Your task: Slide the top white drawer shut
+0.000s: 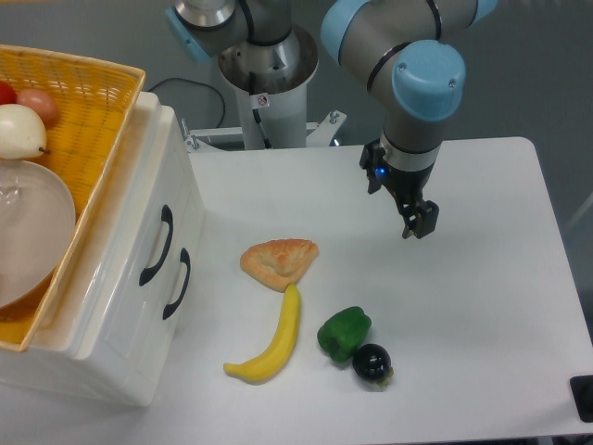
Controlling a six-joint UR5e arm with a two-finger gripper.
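Fingers: the gripper (pixel 419 222) is hung above the bare desk (pixel 482 306), empty; the fingers are wide open.
Below and left of fingers: a green pepper (pixel 344 332) and a dark round fruit (pixel 372 362) are set touching, near the front edge.
Left of fingers: a flat pastry (pixel 279 260) is laid with a banana (pixel 272 341) running from its lower tip.
Far left of fingers: the top white drawer (pixel 153 222) is seen with its front about flush with the lower drawer (pixel 176 287), well apart from the fingers.
Farthest left: a yellow wicker basket (pixel 88 107) is carried on the cabinet top.
Judgement: the drawer is judged shut, or very nearly; the arm is probably held clear because nothing remains to be pushed.
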